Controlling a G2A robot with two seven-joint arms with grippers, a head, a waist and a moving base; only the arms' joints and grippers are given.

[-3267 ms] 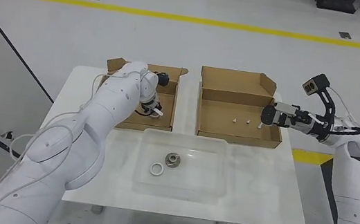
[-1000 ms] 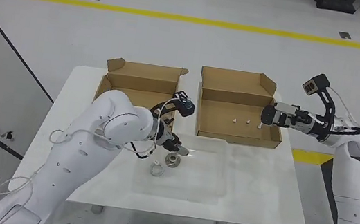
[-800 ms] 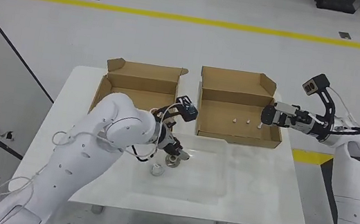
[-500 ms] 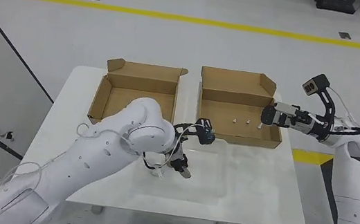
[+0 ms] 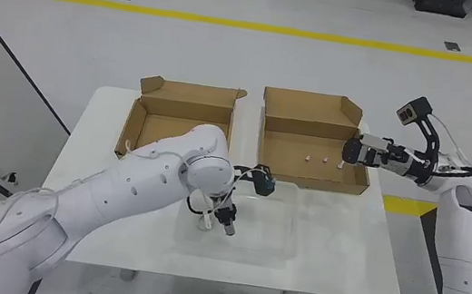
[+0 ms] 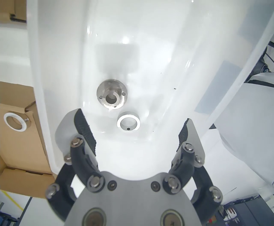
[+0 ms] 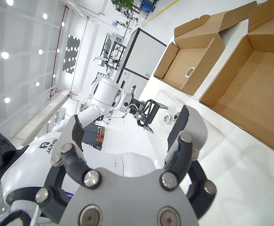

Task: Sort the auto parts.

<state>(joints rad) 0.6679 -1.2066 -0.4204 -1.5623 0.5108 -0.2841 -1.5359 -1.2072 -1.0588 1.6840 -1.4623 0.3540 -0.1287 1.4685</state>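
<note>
The left gripper [image 6: 133,116], ribbed black pads spread wide and empty, hangs over the glossy clear plastic tray [image 6: 64,64]. Below, between its fingertips, lies a smooth pale ring [image 6: 128,123]. Just beyond sits a flanged, bored steel hub [image 6: 112,94]. The right gripper [image 7: 130,114] is likewise apart.

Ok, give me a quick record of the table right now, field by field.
Left claw: open, empty, above the clear tray
Tray contents: pale ring and metal hub, close together
Left box: one boxed ring
Right box: three small white parts in a row
Right claw: open, empty, at the right box's outer wall
</note>
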